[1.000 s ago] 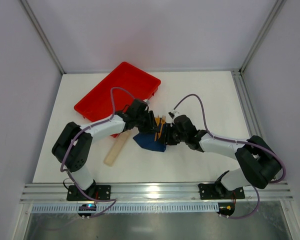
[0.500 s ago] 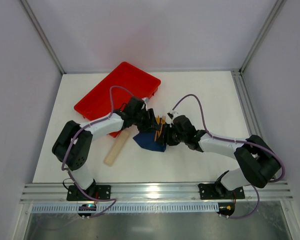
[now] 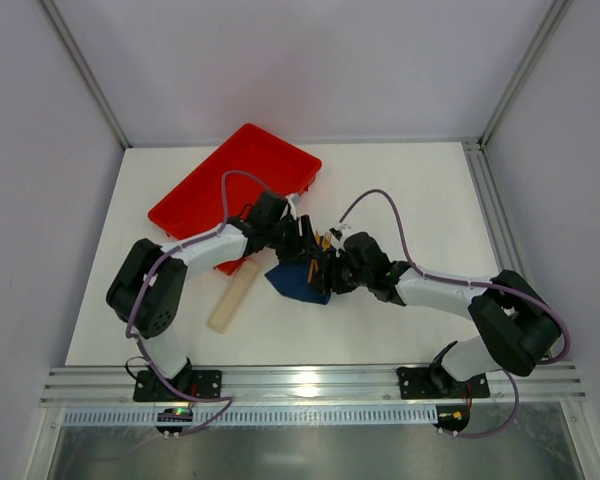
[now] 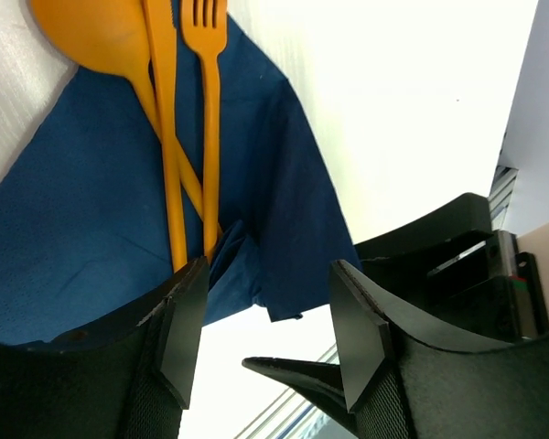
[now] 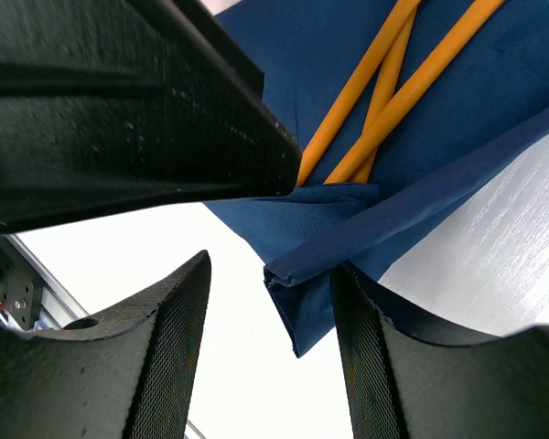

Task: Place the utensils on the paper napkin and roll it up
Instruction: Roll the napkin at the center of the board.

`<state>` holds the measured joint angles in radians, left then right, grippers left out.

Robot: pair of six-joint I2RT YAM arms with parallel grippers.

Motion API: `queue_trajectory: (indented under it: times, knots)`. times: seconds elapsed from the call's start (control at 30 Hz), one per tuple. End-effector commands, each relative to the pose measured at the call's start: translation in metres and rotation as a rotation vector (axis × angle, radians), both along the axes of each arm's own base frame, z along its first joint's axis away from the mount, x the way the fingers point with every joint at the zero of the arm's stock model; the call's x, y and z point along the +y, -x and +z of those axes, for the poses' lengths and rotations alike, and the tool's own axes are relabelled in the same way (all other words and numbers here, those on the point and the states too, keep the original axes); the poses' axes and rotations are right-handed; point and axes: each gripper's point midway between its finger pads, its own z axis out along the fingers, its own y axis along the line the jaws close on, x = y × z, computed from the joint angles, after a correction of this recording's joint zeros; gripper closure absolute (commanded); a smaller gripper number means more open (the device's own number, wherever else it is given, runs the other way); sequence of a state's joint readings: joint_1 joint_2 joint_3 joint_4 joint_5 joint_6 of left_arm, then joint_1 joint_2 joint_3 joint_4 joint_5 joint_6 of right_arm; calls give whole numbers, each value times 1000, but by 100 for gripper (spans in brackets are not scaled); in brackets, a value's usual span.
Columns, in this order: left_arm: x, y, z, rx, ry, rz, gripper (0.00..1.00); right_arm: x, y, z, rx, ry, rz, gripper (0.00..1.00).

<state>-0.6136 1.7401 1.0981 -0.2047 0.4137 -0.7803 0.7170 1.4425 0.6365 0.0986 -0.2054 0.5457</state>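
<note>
**Arms drawn inward over the paper napkin (image 3: 296,286)**

Both arms have edged closer together since a second ago. Open white tabletop (image 3: 430,200) stretches to my right. The red tray (image 3: 230,180) sits far-left, with a beige strip (image 3: 232,297) near it. The navy napkin lies mid-tabletop, one edge folded over the orange utensils (image 4: 169,137). My left hand (image 4: 269,268) and right hand (image 5: 270,270) hover there, fingers spread, grasping nothing.

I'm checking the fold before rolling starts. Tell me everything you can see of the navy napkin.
The paper napkin is a thin, dark navy sheet, creased, lying on the white table. Three orange utensils lie on it, handles crossing. One edge is folded over the handle ends into a small flap, which sits between the open jaws of the left gripper and right gripper.
</note>
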Motion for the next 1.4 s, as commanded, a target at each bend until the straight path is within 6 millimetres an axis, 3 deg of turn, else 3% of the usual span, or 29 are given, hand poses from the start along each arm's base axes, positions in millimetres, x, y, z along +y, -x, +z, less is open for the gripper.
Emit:
queue_trajectory:
  times: [0.0,0.63,0.83,0.97,1.37]
  knots:
    - [-15,-14,34,-87,90,-41,41,12,-14,25,-93,-40,20,43]
    - [-22,-4,26,-117,108,-209,33,8,-14,29,-127,14,14,44]
    - [1,-13,6,-92,5,-99,34,6,-16,33,-143,21,2,44]
    - [19,-25,6,-93,21,-12,36,6,-18,44,-168,14,-4,44]
    - [19,-23,18,-114,40,-46,36,17,-22,44,-170,26,22,47]
